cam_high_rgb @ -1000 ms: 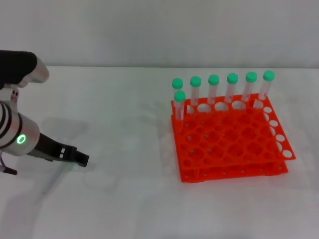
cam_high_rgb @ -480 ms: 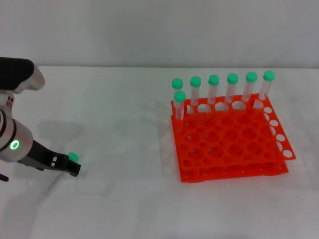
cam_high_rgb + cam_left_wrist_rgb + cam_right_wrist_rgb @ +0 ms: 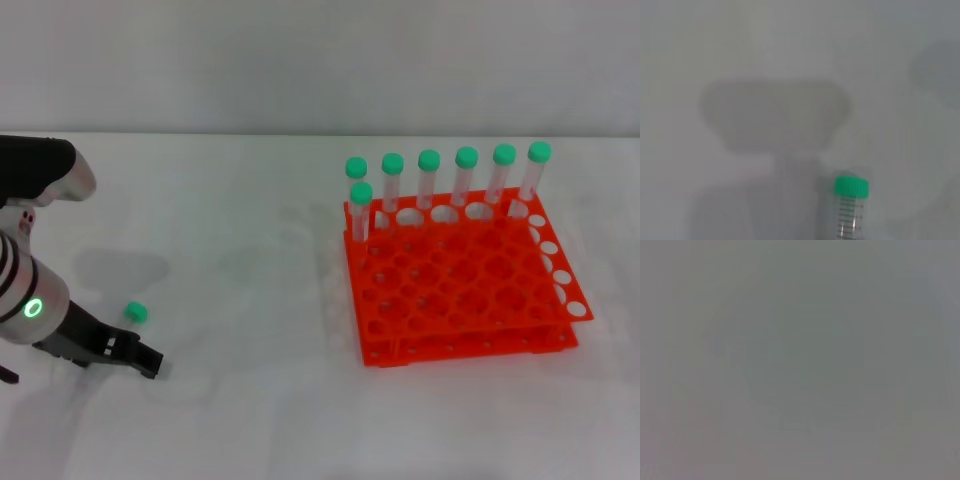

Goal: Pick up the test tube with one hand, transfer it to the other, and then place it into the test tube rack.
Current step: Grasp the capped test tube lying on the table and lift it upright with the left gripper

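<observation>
At the far left, the left gripper (image 3: pixel 140 357) hangs low over the white worktop (image 3: pixel 240 300); I cannot tell whether its jaws are open or closed. The test tube (image 3: pixel 136 312) lies just beyond it, green cap showing, apparently apart from the jaws. In the left wrist view the tube (image 3: pixel 850 210) runs lengthwise away from the camera, cap farthest. Well off to the right stands the orange test tube rack (image 3: pixel 460 290), six capped tubes along its back and a seventh just in front of the leftmost. The right gripper is out of sight, so the left arm is judged nearer.
</observation>
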`<state>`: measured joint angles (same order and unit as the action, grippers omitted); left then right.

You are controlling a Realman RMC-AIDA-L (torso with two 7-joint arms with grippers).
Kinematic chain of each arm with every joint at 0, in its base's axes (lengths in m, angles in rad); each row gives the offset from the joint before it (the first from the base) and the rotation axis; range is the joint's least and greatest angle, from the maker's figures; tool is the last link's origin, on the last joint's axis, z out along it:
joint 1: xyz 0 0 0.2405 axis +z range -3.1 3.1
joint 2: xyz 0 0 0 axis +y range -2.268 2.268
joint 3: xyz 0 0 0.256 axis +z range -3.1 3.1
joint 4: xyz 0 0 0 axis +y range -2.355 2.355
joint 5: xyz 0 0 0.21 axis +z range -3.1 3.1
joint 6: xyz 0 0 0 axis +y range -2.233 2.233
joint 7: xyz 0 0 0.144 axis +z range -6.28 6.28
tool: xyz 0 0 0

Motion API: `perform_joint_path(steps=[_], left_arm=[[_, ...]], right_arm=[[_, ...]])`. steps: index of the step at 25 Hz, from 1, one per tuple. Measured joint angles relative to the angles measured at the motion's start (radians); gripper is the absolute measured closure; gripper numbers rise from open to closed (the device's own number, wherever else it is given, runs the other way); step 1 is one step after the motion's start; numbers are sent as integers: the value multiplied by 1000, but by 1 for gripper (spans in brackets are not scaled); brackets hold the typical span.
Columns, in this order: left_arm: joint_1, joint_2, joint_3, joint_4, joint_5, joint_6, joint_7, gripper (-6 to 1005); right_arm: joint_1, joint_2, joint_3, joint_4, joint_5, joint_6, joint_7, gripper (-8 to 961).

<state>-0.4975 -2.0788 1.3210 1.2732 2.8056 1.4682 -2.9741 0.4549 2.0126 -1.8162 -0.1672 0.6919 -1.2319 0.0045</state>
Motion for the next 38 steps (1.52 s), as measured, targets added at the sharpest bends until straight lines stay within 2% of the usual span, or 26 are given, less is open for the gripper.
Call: perform_joint_path(steps=[13, 18, 23, 30, 34, 38], left_arm=[[-1, 3, -14, -19, 1, 7, -20, 124], [2, 4, -28, -19, -1, 9, -16, 224], [6, 4, -62, -19, -5, 15, -9, 270], [1, 4, -60, -5, 1, 28, 0, 334], [-1, 4, -63, -5, 1, 29, 17, 564], [-4, 5, -70, -25, -8, 25, 22, 701]], right_arm=[[3, 0, 0, 0, 0, 0, 0, 89], [4, 0, 0, 0, 0, 0, 0, 90], [4, 0, 0, 0, 0, 0, 0, 90], [4, 0, 0, 0, 0, -2, 0, 90], [4, 0, 0, 0, 0, -3, 0, 91], [4, 0, 0, 0, 0, -6, 0, 91]])
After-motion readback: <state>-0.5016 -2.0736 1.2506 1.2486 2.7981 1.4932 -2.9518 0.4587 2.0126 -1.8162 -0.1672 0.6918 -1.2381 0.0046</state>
